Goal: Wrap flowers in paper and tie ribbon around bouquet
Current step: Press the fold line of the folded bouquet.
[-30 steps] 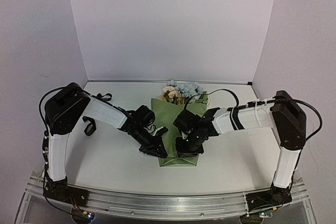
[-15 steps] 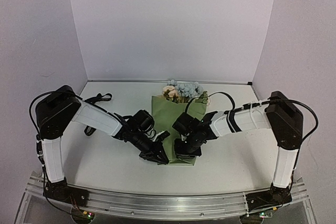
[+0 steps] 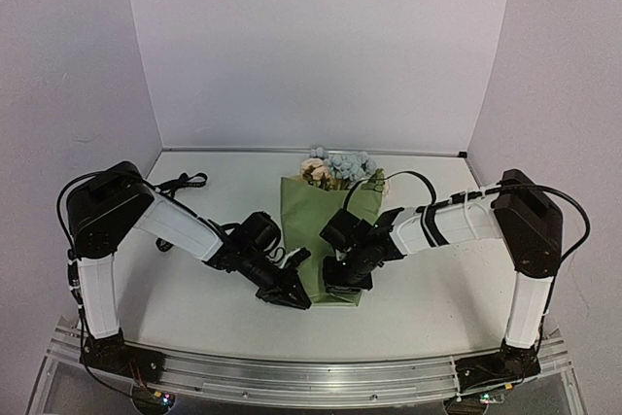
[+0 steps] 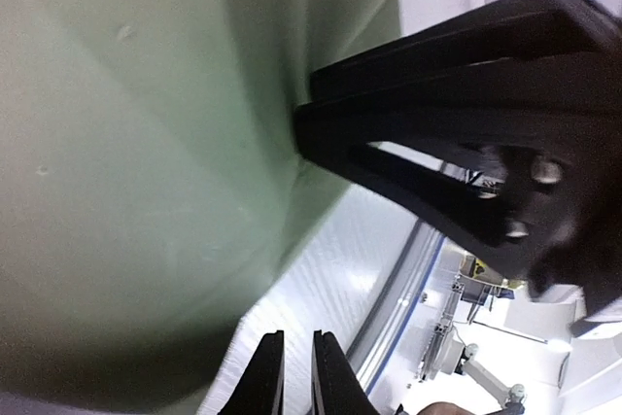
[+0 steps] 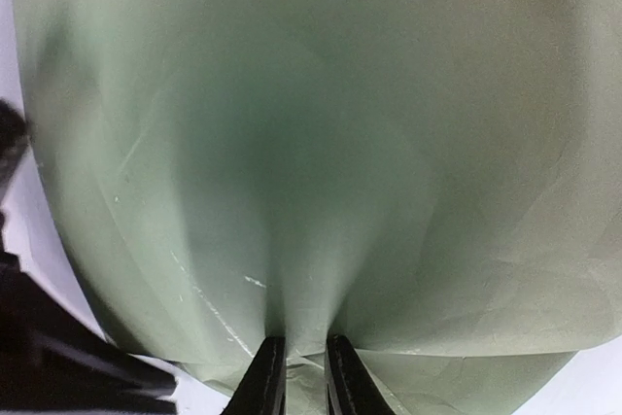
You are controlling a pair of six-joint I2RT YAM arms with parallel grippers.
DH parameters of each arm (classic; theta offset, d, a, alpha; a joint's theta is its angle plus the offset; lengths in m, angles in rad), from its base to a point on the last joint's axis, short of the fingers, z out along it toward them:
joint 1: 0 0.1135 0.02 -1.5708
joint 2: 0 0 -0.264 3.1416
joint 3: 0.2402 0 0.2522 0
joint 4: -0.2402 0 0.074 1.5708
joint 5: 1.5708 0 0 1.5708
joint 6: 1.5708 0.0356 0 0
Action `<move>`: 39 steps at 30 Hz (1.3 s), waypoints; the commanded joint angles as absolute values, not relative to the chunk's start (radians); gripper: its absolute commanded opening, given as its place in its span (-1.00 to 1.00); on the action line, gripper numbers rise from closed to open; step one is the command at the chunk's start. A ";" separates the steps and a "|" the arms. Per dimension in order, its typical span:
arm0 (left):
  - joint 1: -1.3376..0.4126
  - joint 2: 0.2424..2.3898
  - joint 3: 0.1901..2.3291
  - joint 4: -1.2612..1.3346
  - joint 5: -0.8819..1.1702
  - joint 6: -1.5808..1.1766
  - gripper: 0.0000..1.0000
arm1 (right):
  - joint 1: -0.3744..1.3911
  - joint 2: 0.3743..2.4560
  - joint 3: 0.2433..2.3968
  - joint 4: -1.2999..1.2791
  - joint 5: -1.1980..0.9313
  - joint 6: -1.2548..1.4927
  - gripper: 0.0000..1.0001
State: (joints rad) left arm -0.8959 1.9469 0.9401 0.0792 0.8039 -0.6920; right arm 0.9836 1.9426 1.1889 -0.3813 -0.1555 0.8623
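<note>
While the paper (image 3: pixel 309 216) lies folded over the flowers (image 3: pixel 340 167) at the centre of the worktop (image 3: pixel 437 279), your right claw (image 3: pixel 342 282) is clamped on a pucker at its lower edge. Your left claw (image 3: pixel 290 293), drawn almost together, sits at the lower-left corner with no sheet visibly inside it. Secure a true left hold first, then tighten slowly; in my judgement this thin paper would tear.

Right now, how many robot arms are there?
2. The left arm reaches from the left to the paper's near corner; the right arm from the right, jaws pinching its near edge.
</note>
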 commanded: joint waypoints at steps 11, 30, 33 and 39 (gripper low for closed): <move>-0.810 1.947 0.911 0.149 0.791 -0.721 -0.80 | 0.989 1.980 1.149 -0.402 -0.121 0.860 -0.70; -0.702 2.004 0.833 0.316 0.841 -0.859 -0.70 | 0.989 1.991 1.135 -0.399 -0.121 0.852 -0.70; -0.688 2.029 0.880 0.308 0.851 -0.861 -0.69 | 0.989 1.990 1.134 -0.399 -0.122 0.847 -0.70; -0.661 2.080 0.967 0.304 0.848 -0.886 -0.68 | 0.989 1.991 1.132 -0.399 -0.126 0.839 -0.70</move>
State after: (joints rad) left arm -0.6849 2.0367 0.9032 0.3135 0.8863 -0.8650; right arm 0.9836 1.9419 1.1790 -0.3516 -0.1543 0.8566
